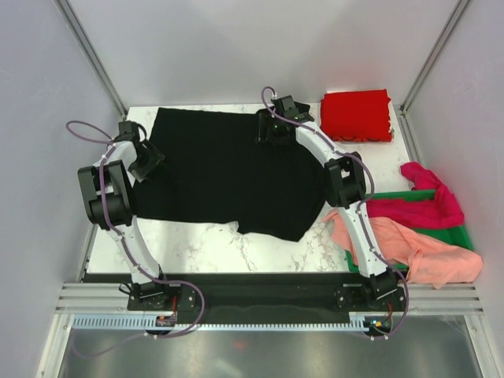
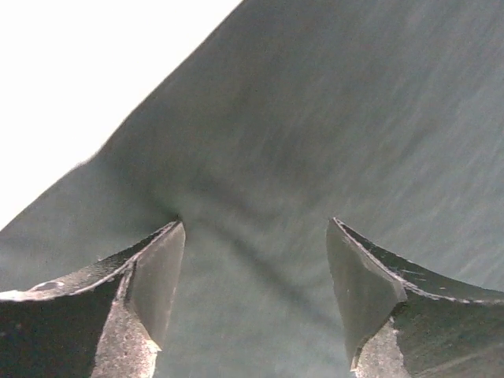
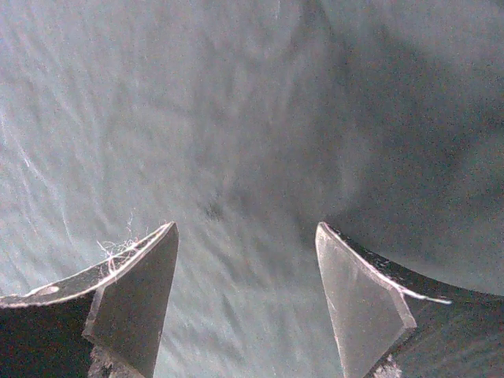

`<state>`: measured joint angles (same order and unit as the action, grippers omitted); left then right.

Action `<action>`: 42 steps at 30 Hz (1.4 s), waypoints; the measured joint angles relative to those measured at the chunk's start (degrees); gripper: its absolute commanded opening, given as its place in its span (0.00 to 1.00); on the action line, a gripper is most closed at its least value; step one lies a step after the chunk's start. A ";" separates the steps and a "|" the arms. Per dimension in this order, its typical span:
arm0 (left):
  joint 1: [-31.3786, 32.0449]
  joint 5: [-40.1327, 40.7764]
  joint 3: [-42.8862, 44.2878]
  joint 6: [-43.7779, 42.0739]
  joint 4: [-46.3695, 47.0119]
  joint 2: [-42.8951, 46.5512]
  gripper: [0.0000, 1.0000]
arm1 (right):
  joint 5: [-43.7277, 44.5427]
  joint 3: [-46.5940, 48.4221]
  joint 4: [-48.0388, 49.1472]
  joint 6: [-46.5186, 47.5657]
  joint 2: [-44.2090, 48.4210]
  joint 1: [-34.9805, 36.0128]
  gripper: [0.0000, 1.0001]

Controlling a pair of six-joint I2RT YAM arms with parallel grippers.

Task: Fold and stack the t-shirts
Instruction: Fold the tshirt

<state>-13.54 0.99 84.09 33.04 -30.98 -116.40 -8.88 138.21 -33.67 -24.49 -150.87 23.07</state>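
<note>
Now our left gripper (image 2: 255, 224) and right gripper (image 3: 245, 225), both agape, meet the soft black cloth t-shirt (image 1: 220, 175) mid-frame; next we'd pinch and fold.

You have a white marble-patterned tabletop (image 1: 206, 246) with grey veins, bare along its near strip and at the far left corner. At its right edge sits a green bin (image 1: 459, 236); only parts of its green surface show. Pale grey panel walls (image 1: 236, 47) close the cell at the back and on both sides. Two slanted aluminium corner posts (image 1: 89, 49) and (image 1: 435, 49) stand where the walls meet. Along the near edge of the table you see a black strip (image 1: 260, 283), then a silver aluminium rail (image 1: 268, 300), then a white slotted cable duct (image 1: 260, 321). Nearest the bottom edge lies a shiny metal sheet (image 1: 260, 356).
</note>
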 measured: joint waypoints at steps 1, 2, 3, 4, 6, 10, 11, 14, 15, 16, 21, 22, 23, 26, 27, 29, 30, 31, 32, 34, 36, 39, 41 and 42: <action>-0.11 -0.13 -1.86 0.00 -0.02 1.53 0.83 | -0.17 -2.16 0.50 0.39 1.22 0.00 0.79; -0.28 -0.17 -4.20 0.00 -0.55 3.85 0.87 | -0.17 -4.50 0.48 0.83 2.82 0.13 0.79; -0.48 -0.17 -6.47 0.00 -1.11 6.19 0.88 | -0.09 -6.91 0.46 1.22 4.74 0.15 0.80; -0.76 -0.26 -9.07 0.02 -1.14 9.29 0.88 | 0.13 -9.86 0.13 1.60 7.15 0.24 0.80; -1.66 -0.61 -14.51 0.04 -1.90 17.64 0.90 | 0.90 -14.58 -0.61 2.03 12.22 0.59 0.80; -5.49 -3.02 -23.87 0.11 -0.68 34.69 0.90 | 2.03 -27.28 0.74 1.57 28.59 2.27 0.79; -6.95 -3.37 -26.23 0.11 -0.50 38.82 0.88 | 2.25 -31.04 1.03 0.79 33.42 2.80 0.79; -11.65 -3.93 -32.87 0.39 0.00 48.74 0.83 | 2.49 -49.51 4.63 -4.70 50.34 4.94 0.74; -12.79 -3.93 -34.62 0.68 -0.22 50.88 0.83 | 2.75 -52.43 4.48 -5.79 56.35 5.95 0.74; -13.64 -4.17 -36.39 1.14 0.26 52.50 0.83 | 3.13 -59.36 6.47 -8.59 62.29 7.37 0.72; -18.67 -7.26 -47.80 4.66 1.16 56.65 0.85 | 4.31 -87.80 8.28 -21.81 79.14 15.08 0.70; -19.32 -7.61 -49.27 5.14 1.14 56.48 0.85 | 4.46 -92.45 8.57 -23.91 80.74 15.67 0.69; -19.98 -7.85 -50.71 5.70 1.07 56.17 0.85 | 4.85 -96.65 8.09 -25.81 82.44 15.87 0.69; -21.40 -8.98 -52.94 7.41 1.73 55.34 0.83 | 6.27 -104.78 5.68 -29.97 88.06 15.67 0.68; -21.90 -9.18 -53.62 8.07 2.58 55.32 0.83 | 6.49 -105.61 5.92 -30.51 89.29 15.63 0.68; -22.73 -9.29 -54.64 9.01 4.13 55.56 0.83 | 6.75 -105.96 7.76 -31.28 90.31 15.67 0.68; -23.19 -9.25 -55.10 9.44 4.85 55.82 0.83 | 6.80 -105.96 9.70 -31.47 90.16 15.67 0.68; -23.52 -9.16 -55.39 9.70 5.27 56.08 0.83 | 6.80 -106.01 11.08 -31.65 89.74 15.67 0.66; -23.87 -9.07 -55.52 10.01 5.66 56.37 0.82 | 6.80 -106.16 12.70 -31.85 89.05 15.67 0.66; -24.57 -9.05 -55.56 10.43 6.69 56.46 0.82 | 6.75 -107.01 15.74 -32.39 87.03 15.67 0.65; -25.27 -9.07 -55.56 10.71 7.61 55.91 0.81 | 6.54 -108.28 17.88 -33.09 84.61 15.67 0.64; -26.08 -9.14 -55.54 11.13 8.94 53.66 0.80 | 6.12 -110.01 19.32 -34.05 82.03 15.82 0.64; -26.21 -9.20 -55.54 11.30 9.46 51.91 0.79 | 5.99 -110.33 20.26 -34.73 81.48 16.20 0.64; -26.21 -9.20 -55.54 11.34 9.73 51.39 0.79 | 5.92 -110.33 20.59 -34.75 81.46 16.46 0.64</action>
<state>-39.75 -8.21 28.56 44.38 -21.26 -65.01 -2.96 27.88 -13.08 -59.24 -69.41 39.53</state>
